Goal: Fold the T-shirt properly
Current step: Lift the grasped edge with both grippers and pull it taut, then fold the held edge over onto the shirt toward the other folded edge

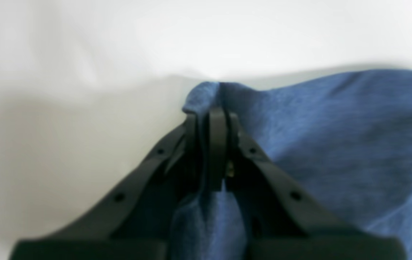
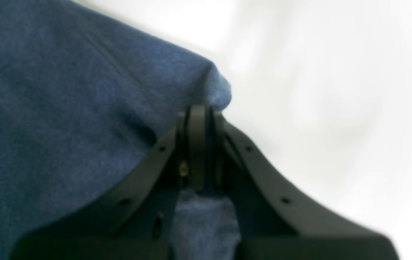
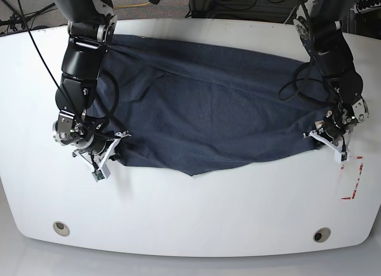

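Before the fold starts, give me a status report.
Both end effectors, left and right, shut on T-shirt corners. Shirt spread on table. Nothing obstructing.

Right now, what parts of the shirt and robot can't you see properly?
- T-shirt lettering and neck label: not visible in the base view, no print shows on the side facing up.
- Shirt corners: both wrist views, pinched out of sight inside the shut jaws of the left gripper and right gripper.
- Fabric weave: blurred in both wrist views.
- Upper arms: cut off by the base view's top edge.

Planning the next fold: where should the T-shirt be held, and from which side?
At its two near corners, from the outer sides. The left gripper and right gripper are shut there on the T-shirt, which lies spread flat with corners jutting out.
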Available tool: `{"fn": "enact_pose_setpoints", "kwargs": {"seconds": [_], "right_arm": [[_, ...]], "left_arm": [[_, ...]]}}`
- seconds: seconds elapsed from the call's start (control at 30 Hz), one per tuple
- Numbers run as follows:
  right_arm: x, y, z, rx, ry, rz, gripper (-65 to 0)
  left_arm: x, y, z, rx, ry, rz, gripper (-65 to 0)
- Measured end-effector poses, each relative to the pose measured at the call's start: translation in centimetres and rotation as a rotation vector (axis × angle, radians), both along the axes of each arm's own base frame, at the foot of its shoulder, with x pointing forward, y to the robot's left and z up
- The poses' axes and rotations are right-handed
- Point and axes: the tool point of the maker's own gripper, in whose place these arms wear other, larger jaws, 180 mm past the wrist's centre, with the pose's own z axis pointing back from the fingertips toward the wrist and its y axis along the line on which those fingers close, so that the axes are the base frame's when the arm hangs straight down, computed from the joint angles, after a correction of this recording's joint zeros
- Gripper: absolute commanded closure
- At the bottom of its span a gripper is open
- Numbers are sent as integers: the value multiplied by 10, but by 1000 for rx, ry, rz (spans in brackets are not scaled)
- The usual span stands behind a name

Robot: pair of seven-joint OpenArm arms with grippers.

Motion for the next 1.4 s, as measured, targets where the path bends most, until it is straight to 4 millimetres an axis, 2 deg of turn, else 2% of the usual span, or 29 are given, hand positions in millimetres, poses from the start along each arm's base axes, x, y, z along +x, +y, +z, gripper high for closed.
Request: {"fn": "enact_pose_setpoints", "kwargs": {"seconds": [0.2,0.37,0.5,0.63,0.87,0.93,1.03,1.23,1.4], "right_arm": [[7,-4,8,-11,-17,-2,0],[28,-6,33,-10,-78,-4,0],[36,-10,30,-2,-49,-10,0],[40,-10,37,-4,-59,-9,0],[48,-14,83,-66,-183,1,0],[41,-18,91,-112,-177,1,0],[30,-24,93,-167,-161,-3,0],[4,-23,99,-232,-173,2,0],[-27,-23,89,-278,-138,11,0]], "left_arm": [[-1,4,11,53,-8,-11,0],[13,18,47,110,-94,-7,0],[25,18,66,142,-132,-27,0],[34,14,87,165,-187,-48,0],[42,24,130,237,-272,-41,0],[44,22,141,252,-299,-52,0],[45,15,142,260,-306,-111,0],[37,7,130,266,-278,-178,0],[23,16,115,285,-230,-186,0]]}}
